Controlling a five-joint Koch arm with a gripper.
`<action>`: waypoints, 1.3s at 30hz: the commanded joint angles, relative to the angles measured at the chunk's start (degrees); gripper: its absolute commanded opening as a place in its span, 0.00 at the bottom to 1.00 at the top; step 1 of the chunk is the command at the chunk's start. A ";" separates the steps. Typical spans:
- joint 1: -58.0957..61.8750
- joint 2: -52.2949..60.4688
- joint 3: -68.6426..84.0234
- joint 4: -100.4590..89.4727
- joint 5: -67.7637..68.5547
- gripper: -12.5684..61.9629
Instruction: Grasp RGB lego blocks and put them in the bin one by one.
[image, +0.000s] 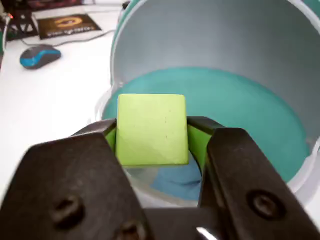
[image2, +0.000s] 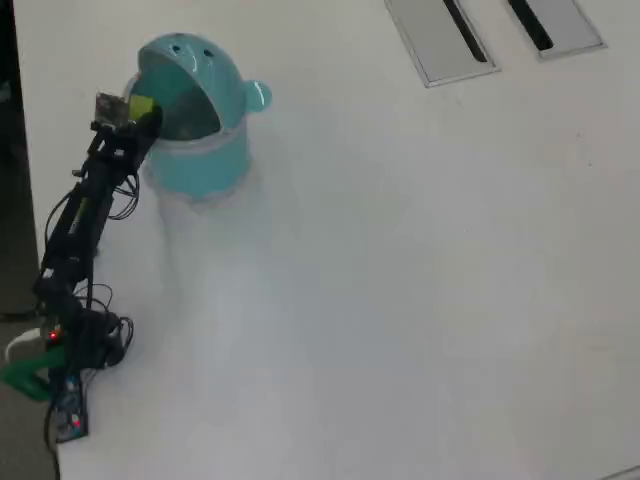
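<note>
Your black gripper has its 2 jaws closed snugly on the yellow-green plastic cube block, poised at the open mouth of the teal round plastic bin, its domed lid swung back.

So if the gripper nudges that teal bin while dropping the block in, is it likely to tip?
Probably not: the bin looks squat and broad-based. It may slide instead, being likely light plastic on a smooth table.
</note>
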 joint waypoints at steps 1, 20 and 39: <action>0.00 0.62 -6.68 -5.45 0.00 0.24; 3.08 -3.69 -6.15 -12.30 -15.64 0.50; -2.46 8.17 5.62 -6.42 -12.83 0.52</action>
